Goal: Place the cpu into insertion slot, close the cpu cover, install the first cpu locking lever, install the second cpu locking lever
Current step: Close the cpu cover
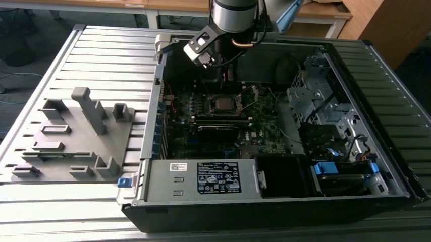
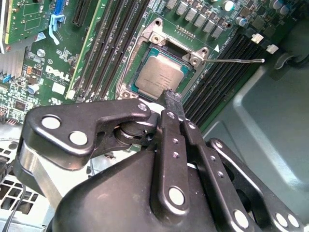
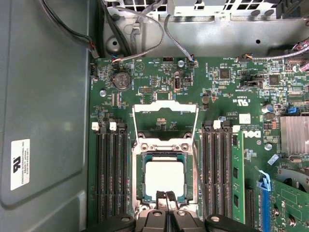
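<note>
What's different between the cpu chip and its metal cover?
The cpu is a solid square with a plain pale face; the cpu cover is a thin frame with a big hole, green board showing through. The cpu lies flat in its socket; the cpu cover is swung open, off the cpu. Both are square and metal-looking.

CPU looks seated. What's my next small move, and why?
Probably reach the gripper past the cpu to the cpu cover and tip it down: the chip lies seated, the cover stands open beyond it, and the shut gripper sits at the chip's opposite edge.
</note>
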### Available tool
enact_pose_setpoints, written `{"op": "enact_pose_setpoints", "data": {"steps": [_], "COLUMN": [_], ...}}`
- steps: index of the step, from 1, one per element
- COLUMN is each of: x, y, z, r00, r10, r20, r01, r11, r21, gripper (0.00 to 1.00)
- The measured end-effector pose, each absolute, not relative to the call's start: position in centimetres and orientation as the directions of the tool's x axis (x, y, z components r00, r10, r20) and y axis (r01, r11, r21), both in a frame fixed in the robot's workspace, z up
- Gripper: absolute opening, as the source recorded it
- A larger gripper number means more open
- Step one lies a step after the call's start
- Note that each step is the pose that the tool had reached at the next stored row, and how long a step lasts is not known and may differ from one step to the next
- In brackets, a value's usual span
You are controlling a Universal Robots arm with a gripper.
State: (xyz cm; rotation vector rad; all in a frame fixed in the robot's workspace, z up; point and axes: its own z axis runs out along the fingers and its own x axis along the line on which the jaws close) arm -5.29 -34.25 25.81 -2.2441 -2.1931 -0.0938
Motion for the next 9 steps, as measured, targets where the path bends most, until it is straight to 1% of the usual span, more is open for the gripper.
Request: {"op": "enact_pose_setpoints", "data": {"steps": [9], "x": [-4.9], "y": [-34.25], "z": [25.86], "r00": [0.022], "r10": [0.999], "r20": [0.044], "r01": [0.999], "r11": [-0.024], "r21": [0.04], "gripper": [0.11]}}
